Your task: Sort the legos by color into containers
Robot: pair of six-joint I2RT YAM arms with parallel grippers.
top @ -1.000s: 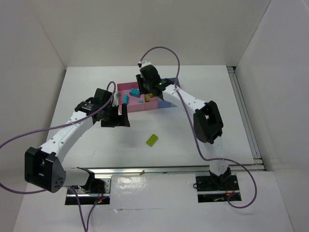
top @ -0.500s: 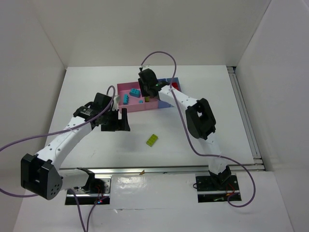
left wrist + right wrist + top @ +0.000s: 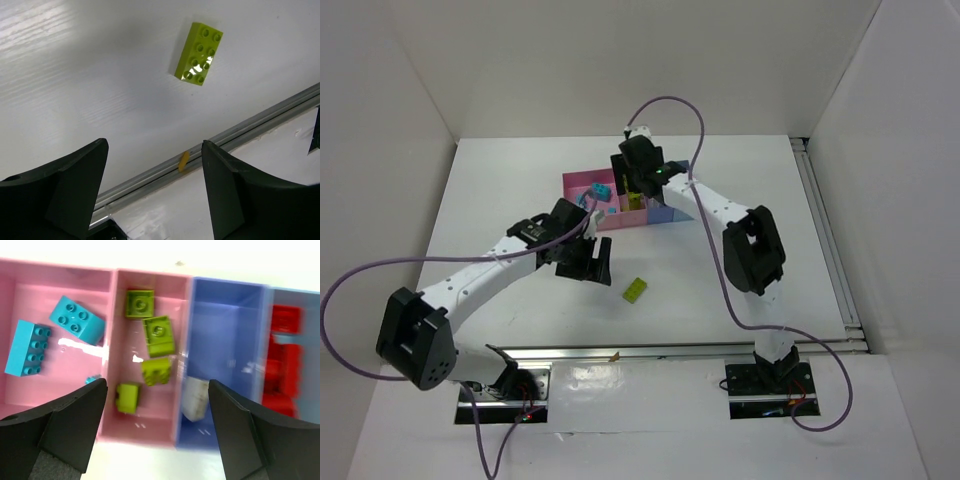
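One yellow-green lego (image 3: 636, 289) lies loose on the white table, and it also shows in the left wrist view as a yellow-green lego (image 3: 199, 53) ahead of the jaws. My left gripper (image 3: 594, 266) hangs just left of it, open and empty (image 3: 155, 146). My right gripper (image 3: 634, 190) hovers over the containers (image 3: 576, 181), open with nothing held (image 3: 157, 385). Below it, the left pink bin (image 3: 10, 300) holds cyan legos (image 3: 77, 320). The second pink bin (image 3: 114, 330) holds several yellow-green legos (image 3: 159, 335). A pale beige lego (image 3: 195, 399) sits in the periwinkle bin (image 3: 227, 315), and red legos (image 3: 282, 360) in the light blue one.
A metal rail (image 3: 720, 349) runs along the table's near edge, also seen in the left wrist view as a rail (image 3: 250, 130) with a small yellow tag (image 3: 183, 160). White walls enclose the table on three sides.
My right gripper has opened over the second pink bin. My left arm has swung right and toward the near edge, closer to the loose yellow-green lego.
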